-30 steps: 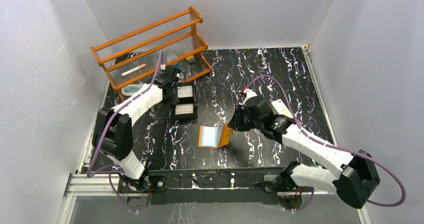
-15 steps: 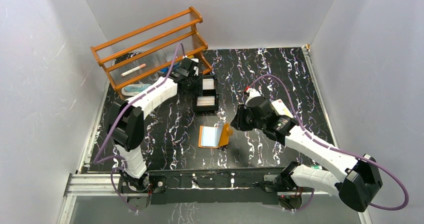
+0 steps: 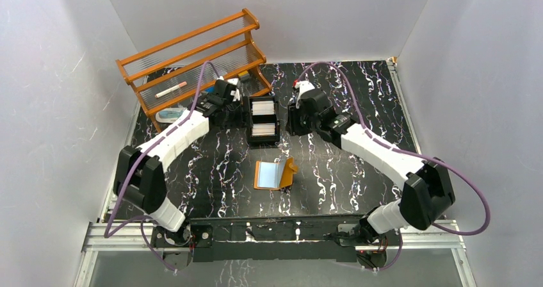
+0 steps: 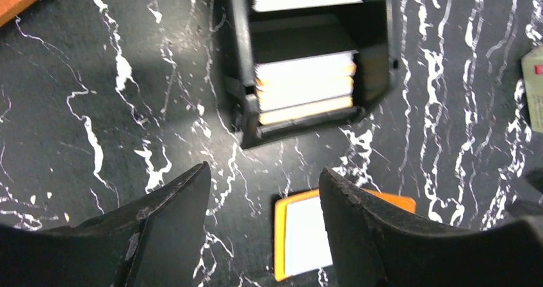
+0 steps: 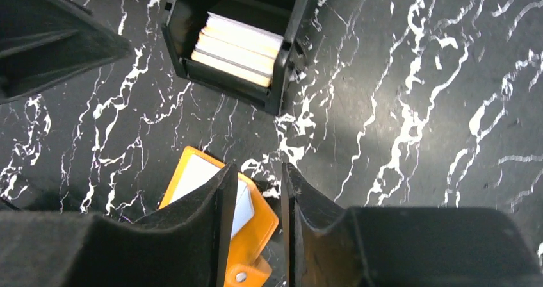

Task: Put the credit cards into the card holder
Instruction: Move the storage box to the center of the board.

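Observation:
The credit cards (image 3: pixel 264 130) stand edge-on as white and tan stacks in a black two-compartment tray (image 3: pixel 263 141), seen closer as cards (image 4: pixel 304 88) and cards (image 5: pixel 234 47). The orange card holder (image 3: pixel 276 173) lies open below the tray, its clear sleeve up. It also shows as holder (image 4: pixel 301 236) and holder (image 5: pixel 259 220). My left gripper (image 3: pixel 238 112) hangs just left of the tray, open and empty, seen from the wrist as left gripper (image 4: pixel 264 170). My right gripper (image 3: pixel 289 125) hovers just right of the tray, as right gripper (image 5: pixel 258 168), jaws a narrow gap apart with nothing between.
An orange wooden rack (image 3: pixel 192 56) with small items on its shelves stands at the back left, close behind the left arm. A cream box (image 4: pixel 534 88) with a red mark lies to the right of the tray. White walls enclose the black marbled table.
The tray has shifted right with the left gripper, which then opened and let it go, drawing back left. The right arm has swung up from beside the card holder to the tray's right side.

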`<control>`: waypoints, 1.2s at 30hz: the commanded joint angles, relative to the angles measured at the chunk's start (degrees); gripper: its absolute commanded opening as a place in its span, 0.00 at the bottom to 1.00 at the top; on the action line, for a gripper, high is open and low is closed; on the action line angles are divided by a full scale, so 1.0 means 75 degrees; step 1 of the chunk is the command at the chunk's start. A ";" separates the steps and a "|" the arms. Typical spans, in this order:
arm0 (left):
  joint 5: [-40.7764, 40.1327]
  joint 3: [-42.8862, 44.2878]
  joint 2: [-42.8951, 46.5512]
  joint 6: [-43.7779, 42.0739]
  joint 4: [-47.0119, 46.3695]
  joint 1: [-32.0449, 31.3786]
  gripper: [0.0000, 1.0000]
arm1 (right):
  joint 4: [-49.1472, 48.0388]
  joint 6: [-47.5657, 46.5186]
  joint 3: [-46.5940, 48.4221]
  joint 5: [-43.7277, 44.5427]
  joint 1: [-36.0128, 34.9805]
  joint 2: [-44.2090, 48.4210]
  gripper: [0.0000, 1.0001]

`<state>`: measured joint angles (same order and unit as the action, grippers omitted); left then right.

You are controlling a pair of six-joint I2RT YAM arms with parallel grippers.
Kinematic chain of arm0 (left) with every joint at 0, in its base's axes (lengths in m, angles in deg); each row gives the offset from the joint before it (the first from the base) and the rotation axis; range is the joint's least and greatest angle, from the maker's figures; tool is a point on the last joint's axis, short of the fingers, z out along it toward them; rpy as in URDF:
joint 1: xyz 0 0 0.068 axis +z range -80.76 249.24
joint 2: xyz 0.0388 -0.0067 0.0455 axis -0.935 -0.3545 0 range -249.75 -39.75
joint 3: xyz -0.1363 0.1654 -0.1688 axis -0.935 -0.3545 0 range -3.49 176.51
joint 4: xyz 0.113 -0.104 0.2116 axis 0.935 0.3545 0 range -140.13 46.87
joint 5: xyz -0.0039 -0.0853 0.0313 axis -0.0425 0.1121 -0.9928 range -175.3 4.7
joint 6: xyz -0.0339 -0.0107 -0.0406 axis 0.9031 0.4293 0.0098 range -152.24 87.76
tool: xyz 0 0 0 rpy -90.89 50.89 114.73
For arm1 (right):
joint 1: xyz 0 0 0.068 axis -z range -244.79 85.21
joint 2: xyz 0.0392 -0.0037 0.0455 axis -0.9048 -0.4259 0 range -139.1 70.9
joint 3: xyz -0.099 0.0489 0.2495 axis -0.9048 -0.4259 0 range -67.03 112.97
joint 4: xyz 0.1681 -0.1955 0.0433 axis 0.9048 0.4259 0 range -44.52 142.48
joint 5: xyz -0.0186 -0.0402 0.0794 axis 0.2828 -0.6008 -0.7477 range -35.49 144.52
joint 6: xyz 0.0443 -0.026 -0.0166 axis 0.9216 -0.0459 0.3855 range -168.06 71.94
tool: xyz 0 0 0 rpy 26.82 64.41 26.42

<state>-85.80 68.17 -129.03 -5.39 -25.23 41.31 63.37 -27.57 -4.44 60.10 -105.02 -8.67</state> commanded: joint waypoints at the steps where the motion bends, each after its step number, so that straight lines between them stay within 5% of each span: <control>1: 0.0649 -0.0027 -0.0505 -0.0064 -0.0593 0.0517 0.61 | -0.0187 -0.0482 0.0881 -0.1394 0.0606 -0.0231 0.44; 6: 0.0860 0.0284 -0.1161 -0.0480 -0.1108 0.0559 0.63 | 0.0522 0.0866 0.1401 -0.2764 0.1627 -0.0485 0.47; 17: 0.1561 0.0553 -0.1998 -0.1378 -0.2016 0.0553 0.64 | 0.0682 0.0890 0.0827 -0.2467 0.2386 0.0185 0.46; 27: 0.1966 0.0788 -0.2388 -0.2176 -0.2329 -0.0027 0.18 | 0.1133 -0.0297 0.0691 -0.1755 0.2425 0.0729 0.46; 32: 0.2145 0.0797 -0.2188 -0.2728 -0.2469 -0.0711 0.12 | 0.1474 -0.1375 0.0732 -0.1597 0.2428 0.0919 0.49; 36: 0.2327 0.0861 -0.2308 -0.2386 -0.2706 -0.0824 0.16 | 0.1528 -0.1771 0.0799 -0.1214 0.2423 0.0864 0.52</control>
<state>-72.83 72.36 -147.80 -22.85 -42.63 36.70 74.58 -34.63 0.63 47.86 -86.92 -3.58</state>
